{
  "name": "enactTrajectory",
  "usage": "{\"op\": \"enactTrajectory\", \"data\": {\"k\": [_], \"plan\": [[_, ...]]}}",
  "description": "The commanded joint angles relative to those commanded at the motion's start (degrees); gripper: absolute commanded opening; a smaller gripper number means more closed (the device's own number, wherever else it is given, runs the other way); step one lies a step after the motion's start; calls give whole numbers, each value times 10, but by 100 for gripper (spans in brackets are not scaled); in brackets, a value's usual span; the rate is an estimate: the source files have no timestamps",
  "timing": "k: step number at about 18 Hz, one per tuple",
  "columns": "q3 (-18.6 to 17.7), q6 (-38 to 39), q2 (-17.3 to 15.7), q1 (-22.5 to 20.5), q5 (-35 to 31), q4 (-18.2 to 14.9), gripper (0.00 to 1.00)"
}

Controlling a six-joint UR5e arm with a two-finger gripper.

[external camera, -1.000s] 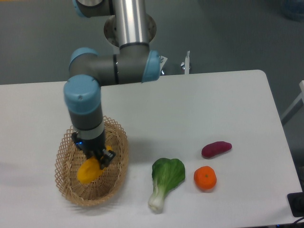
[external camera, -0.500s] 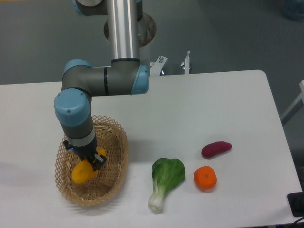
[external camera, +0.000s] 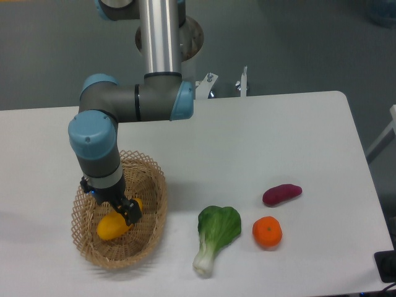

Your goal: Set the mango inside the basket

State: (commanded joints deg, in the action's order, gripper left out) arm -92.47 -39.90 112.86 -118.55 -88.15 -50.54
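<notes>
1. Desk (external camera: 297,124): white, well apart from the drop zone lie greens, a tangerine, a sweet potato.
2. Basket (external camera: 151,185): we judge its floor close beneath the mango.
3. Mango (external camera: 110,228): low inside the basket.
4. Fingers (external camera: 131,213): opened, letting go of the mango; next we lift straight up.

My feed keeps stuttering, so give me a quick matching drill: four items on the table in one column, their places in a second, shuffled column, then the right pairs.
Items:
1. mango
2. tangerine
3. sweet potato
4. bok choy

Places:
A. on the bare table, furthest right, behind the round orange fruit
B. inside the basket, under the gripper
C. lying between the basket and the round orange fruit
D. nearest the front right, just in front of the purple root

Pairs: 1-B, 2-D, 3-A, 4-C
</notes>
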Motion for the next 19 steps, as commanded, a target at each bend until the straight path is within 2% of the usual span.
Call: {"op": "enactTrajectory", "data": {"k": [4, 6, 10, 13, 15, 17, 19], "plan": [[42, -4, -16, -73, 0, -2, 100], [56, -35, -31, -115, 1, -13, 100], [60, -225, -62, -199, 0, -68, 100], [59, -345, -69, -260, 1, -95, 100], [59, -398, -89, -292, 2, -110, 100], [57, -441, -92, -311, 4, -116, 100], [55, -448, -93, -323, 5, -116, 100]]}}
